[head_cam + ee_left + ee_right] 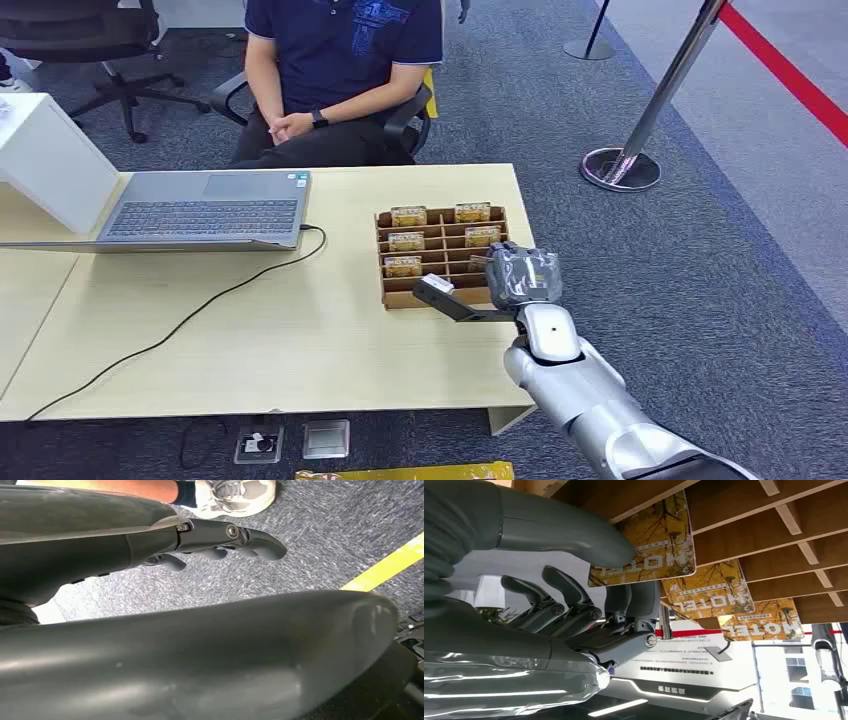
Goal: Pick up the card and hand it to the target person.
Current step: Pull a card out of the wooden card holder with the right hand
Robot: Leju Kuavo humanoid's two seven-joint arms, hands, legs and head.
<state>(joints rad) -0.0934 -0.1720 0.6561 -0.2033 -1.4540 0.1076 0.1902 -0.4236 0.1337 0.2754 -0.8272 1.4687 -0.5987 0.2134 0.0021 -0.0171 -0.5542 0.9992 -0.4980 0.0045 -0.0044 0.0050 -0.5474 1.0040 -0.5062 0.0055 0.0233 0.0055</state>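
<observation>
The right hand is at the wooden rack near the right edge of the worktop. In the right wrist view its thumb presses one face of a yellow hotel card and the fingers are at the other face, so it seems to pinch the card, which sits in its slot. The card looks thin, light, stiff and smooth; I think it is best held by its free end, firmly. The left hand hangs over the carpet, fingers loosely apart, holding nothing. The person sits behind the far edge.
</observation>
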